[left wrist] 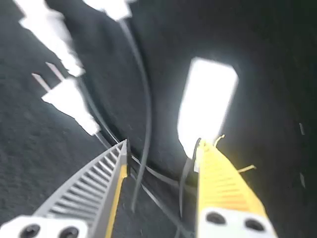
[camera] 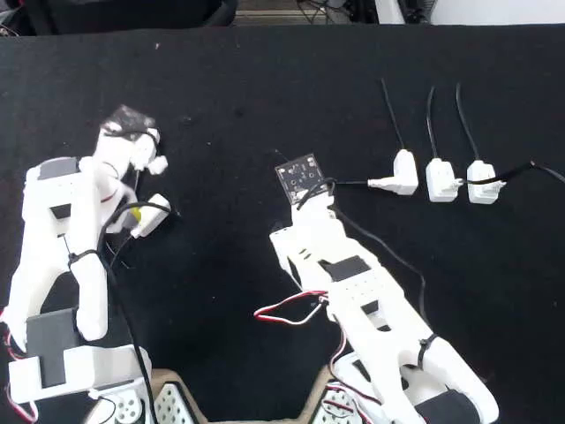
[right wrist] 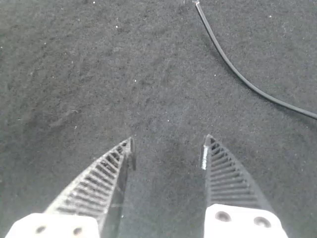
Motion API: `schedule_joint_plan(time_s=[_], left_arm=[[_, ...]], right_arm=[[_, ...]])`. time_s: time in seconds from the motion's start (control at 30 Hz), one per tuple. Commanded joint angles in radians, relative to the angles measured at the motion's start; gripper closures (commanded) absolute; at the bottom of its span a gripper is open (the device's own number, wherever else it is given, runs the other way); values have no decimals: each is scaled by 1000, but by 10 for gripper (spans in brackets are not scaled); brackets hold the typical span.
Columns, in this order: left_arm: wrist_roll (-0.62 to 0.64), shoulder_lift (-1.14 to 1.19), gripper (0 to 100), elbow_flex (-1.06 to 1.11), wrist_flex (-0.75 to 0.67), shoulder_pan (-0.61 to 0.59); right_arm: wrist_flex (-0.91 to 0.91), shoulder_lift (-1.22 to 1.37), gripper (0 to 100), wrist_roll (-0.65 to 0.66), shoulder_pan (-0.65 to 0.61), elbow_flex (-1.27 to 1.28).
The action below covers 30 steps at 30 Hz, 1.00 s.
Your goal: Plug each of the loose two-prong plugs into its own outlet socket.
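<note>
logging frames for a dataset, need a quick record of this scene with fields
surface: black cloth table
left gripper: open, low over black cords, gripping nothing
loose plug: white, two prongs, lying on the cloth ahead of the left gripper
right gripper: open, over bare cloth, one black cord ahead
sockets: three white pieces in a row at the table's right side, thin cords attached
plugged in: not the loose plug

My counter [camera: 265,97] is black all over. At the right of the high view, three white sockets [camera: 440,180] lie in a row on it, their thin black cords [camera: 391,115] running toward the top edge. My left wrist view shows a white two-prong plug [left wrist: 67,99] lying flat on it, near a white block [left wrist: 205,101].
</note>
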Motion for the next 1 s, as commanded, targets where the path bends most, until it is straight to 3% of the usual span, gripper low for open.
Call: schedule_joint_plan(time_s=[0.0,0.13,0.5,0.73,0.97], left_arm=[[222,-32,780,-38,-180,-16],[391,-32,780,28,-270,16],[404,-44,780,166,-250,171],[404,-35,780,25,-112,128],[405,-34,780,16,-94,-19]], right_arm=[[-21,-35,790,-11,-9,-19],[-21,-35,790,-11,-9,-19],[-20,-36,790,-8,-9,-19],[-21,-38,790,-8,-9,-19],[-21,-38,790,-8,-9,-19]])
